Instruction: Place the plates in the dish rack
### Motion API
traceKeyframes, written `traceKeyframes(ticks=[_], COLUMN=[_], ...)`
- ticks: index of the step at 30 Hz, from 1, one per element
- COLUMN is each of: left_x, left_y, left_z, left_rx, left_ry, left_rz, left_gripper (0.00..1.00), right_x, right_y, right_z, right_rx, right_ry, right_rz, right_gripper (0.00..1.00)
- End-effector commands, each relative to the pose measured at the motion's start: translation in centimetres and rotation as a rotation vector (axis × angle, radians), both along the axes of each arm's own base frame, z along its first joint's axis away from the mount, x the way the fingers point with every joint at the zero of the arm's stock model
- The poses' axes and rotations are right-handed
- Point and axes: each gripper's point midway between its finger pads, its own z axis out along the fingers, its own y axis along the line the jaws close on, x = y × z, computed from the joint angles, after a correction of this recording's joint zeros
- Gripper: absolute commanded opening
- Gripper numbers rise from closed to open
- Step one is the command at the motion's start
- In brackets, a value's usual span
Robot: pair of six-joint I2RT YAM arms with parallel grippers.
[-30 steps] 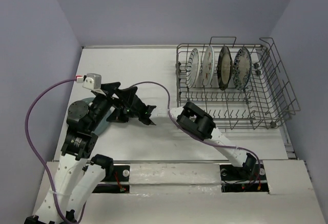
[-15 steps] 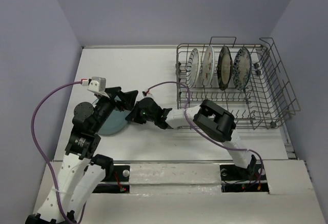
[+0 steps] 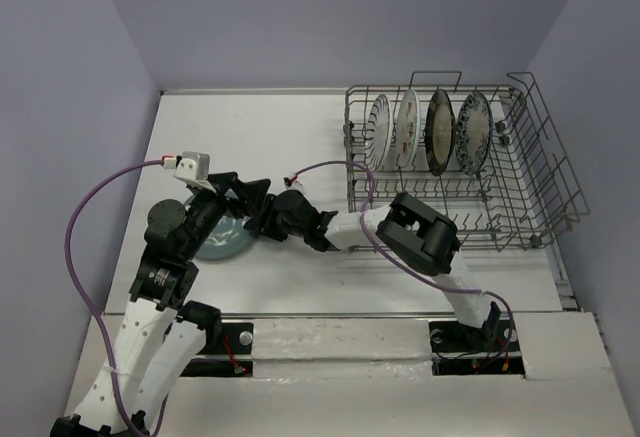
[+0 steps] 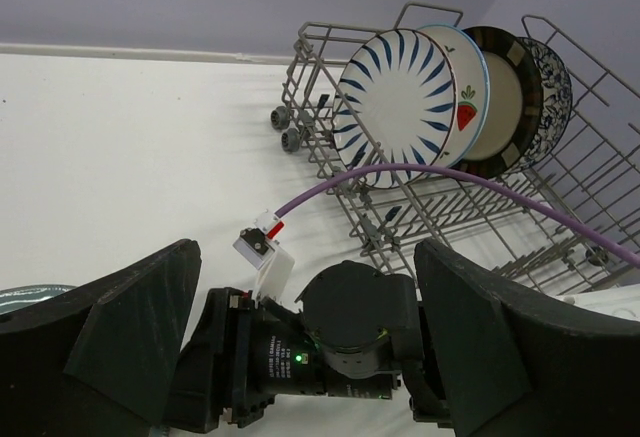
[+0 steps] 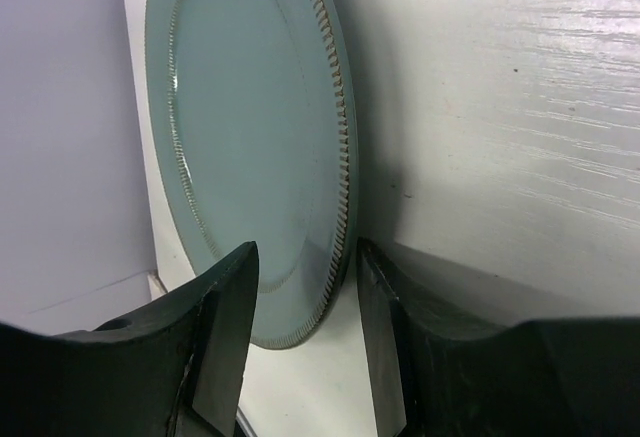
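teal plate rim, inside parted right hand

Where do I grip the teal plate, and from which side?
Ribbed rim, on the edge facing the dish rack, coming low from that side: the teal plate lies flat, so only its rim fits between the right gripper's fingers.

You have the teal plate at 9 o'clock: glossy glazed ceramic with a ribbed rim. Dish rack at 2 o'clock: grey metal wire, dull sheen. Table: white, faintly grainy, slight gloss. Right gripper: fingers matt black plastic.
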Motion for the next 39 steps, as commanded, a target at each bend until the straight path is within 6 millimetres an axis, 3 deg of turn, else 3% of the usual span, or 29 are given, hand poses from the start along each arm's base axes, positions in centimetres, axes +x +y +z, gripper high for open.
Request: traceKeyframes(ticks=[1, 5, 8, 9, 11, 13, 16, 21, 24, 25, 27, 28, 31, 32, 35, 36, 38, 39], left_x=[-0.1, -0.2, -0.3, -0.3, -0.4, -0.4, -0.6, -1.4, -1.5, -1.7, -2.0, -2.0, -2.2, -2.3, -2.5, -2.4, -2.3, -2.4], left_y=[-0.1, 0.1, 0.2, 0.3, 0.5, 0.9, 1.3, 1.5, 1.9, 2.1, 2.4, 2.5, 3.1, 3.2, 3.5, 3.3, 3.2, 2.9], left_z=[1.3, 1.6, 1.9, 2.0, 2.4, 2.9, 4.1, 6.9, 7.2, 7.2, 7.4, 7.5, 8.0, 8.1, 8.0, 7.3, 6.7, 6.2], left_rx=[-0.002, -0.002, -0.002, -0.001, -0.002, -0.004, -0.027, -0.065, -0.063, -0.063, -0.066, -0.065, -0.056, -0.055, -0.044, -0.037, -0.018, -0.012], left_ry=[-0.066, -0.077, -0.085, -0.089, -0.100, -0.114, -0.137, -0.181, -0.193, -0.198, -0.212, -0.216, -0.241, -0.245, -0.259, -0.249, -0.239, -0.229], left_rz=[-0.004, 0.001, 0.007, 0.012, 0.021, 0.040, 0.063, 0.064, 0.080, 0.088, 0.103, 0.108, 0.133, 0.143, 0.157, 0.151, 0.146, 0.135], left_gripper=[0.99, 0.99, 0.99, 0.99, 0.99, 0.99, 0.99, 0.99, 0.99, 0.99, 0.99, 0.99, 0.99, 0.99, 0.99, 0.99, 0.99, 0.99], right_x=[1.1, 1.4, 1.8, 1.7, 2.1, 2.5, 3.3, 4.3, 4.4, 4.8, 4.8, 5.3, 5.6, 6.0, 6.0, 6.0, 5.8, 5.8], right_y=[-2.5, -1.7, -1.1, -1.1, -0.9, -0.8, -0.6, 0.7, 0.8, 0.0, -1.0, -2.2, -4.9, -6.5, -8.8, -10.3, -11.7, -13.2], right_z=[-6.2, -7.2, -7.1, -7.1, -5.7, -4.3, -0.3, 9.4, 14.1, 16.8, 18.7, 21.3, 22.8, 25.2, 27.2, 29.4, 30.5, 32.3], right_rx=[-0.085, -0.057, -0.016, -0.009, 0.032, 0.057, 0.095, 0.178, 0.200, 0.217, 0.221, 0.242, 0.248, 0.275, 0.283, 0.309, 0.323, 0.341], right_ry=[0.108, 0.142, 0.156, 0.158, 0.132, 0.099, 0.000, -0.202, -0.310, -0.361, -0.401, -0.438, -0.457, -0.485, -0.529, -0.561, -0.576, -0.604], right_rz=[-0.074, -0.090, -0.111, -0.114, -0.124, -0.129, -0.119, -0.058, -0.028, -0.030, -0.033, -0.050, -0.072, -0.088, -0.090, -0.094, -0.079, -0.079], right_gripper=[0.49, 0.41, 0.26, 0.17, 0.07, 0.07, 0.07, 0.07, 0.07, 0.07, 0.07, 0.07, 0.07, 0.07, 0.07, 0.07, 0.07, 0.07])
